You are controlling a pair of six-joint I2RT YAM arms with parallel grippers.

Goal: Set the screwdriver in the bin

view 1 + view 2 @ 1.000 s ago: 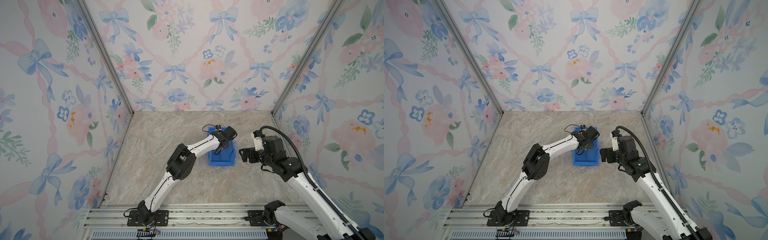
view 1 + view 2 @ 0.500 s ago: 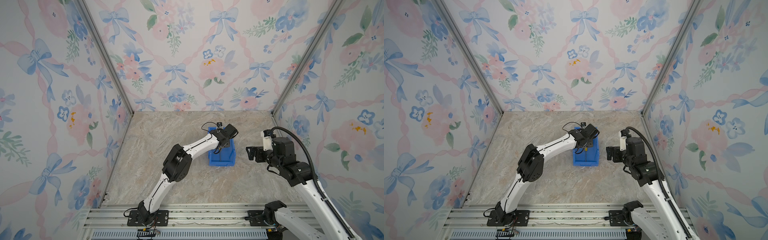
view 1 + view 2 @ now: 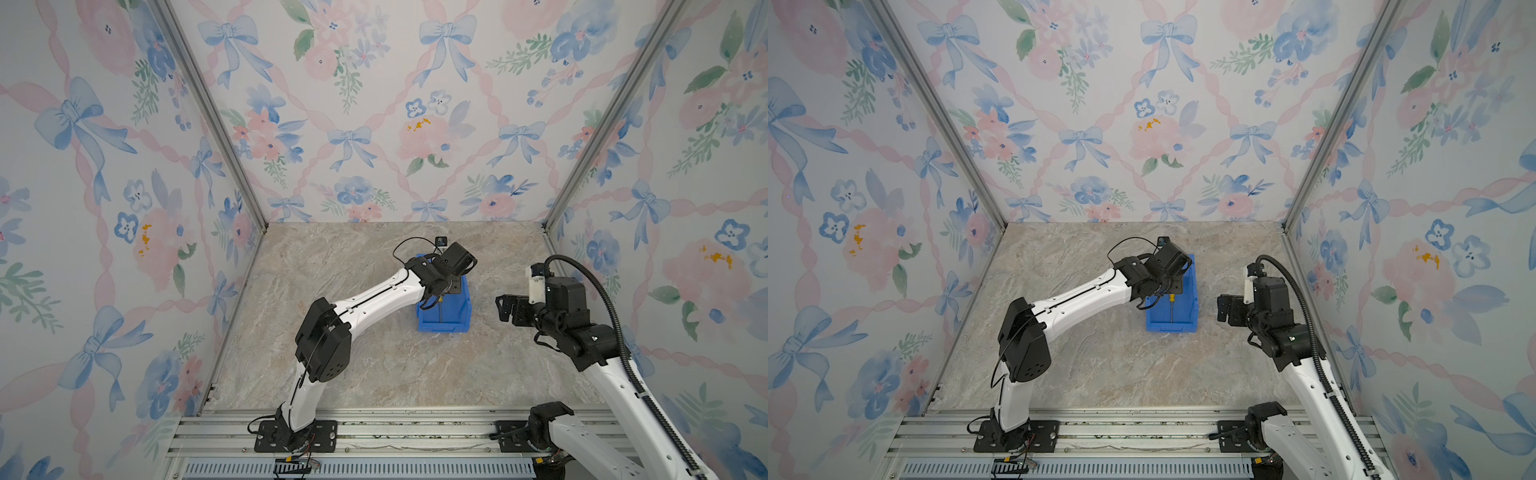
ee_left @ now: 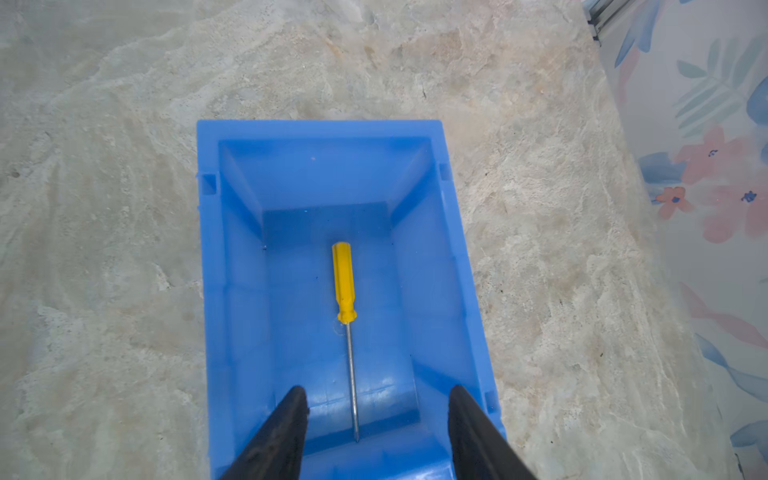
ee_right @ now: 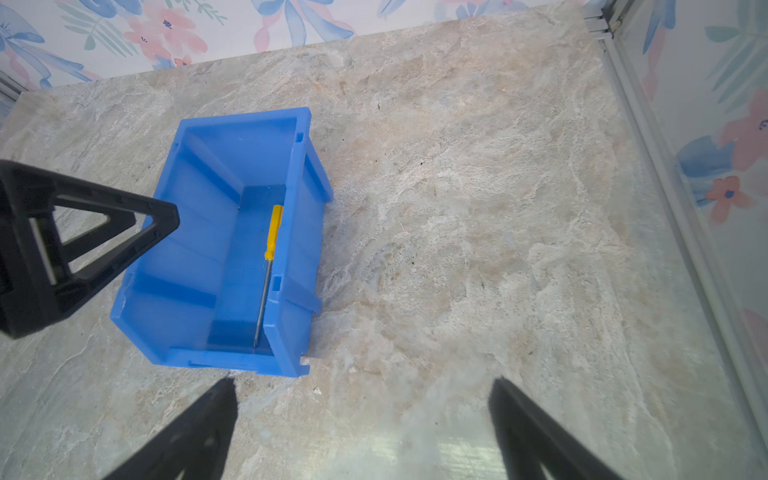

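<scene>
The screwdriver [image 4: 344, 282], with a yellow handle and a thin silver shaft, lies flat on the floor of the blue bin [image 4: 320, 126], its tip toward the low front lip. It shows there in the right wrist view too, screwdriver [image 5: 272, 232] inside the bin [image 5: 245, 116], and in both top views [image 3: 439, 309] [image 3: 1171, 305]. My left gripper [image 4: 377, 388] hangs open above the bin's front part with nothing between its fingers. My right gripper [image 5: 365, 380] is open and empty over bare tabletop, to the right of the bin [image 3: 442, 326].
The bin stands mid-table on the marble-patterned surface [image 3: 374, 365]. Floral walls enclose the left, back and right sides, with a metal post [image 5: 648, 137] at the corner. One finger of the left gripper [image 5: 124, 232] reaches over the bin's rim in the right wrist view.
The right arm has drawn back to the right, away from the bin. The left wrist has risen well up over the bin.
</scene>
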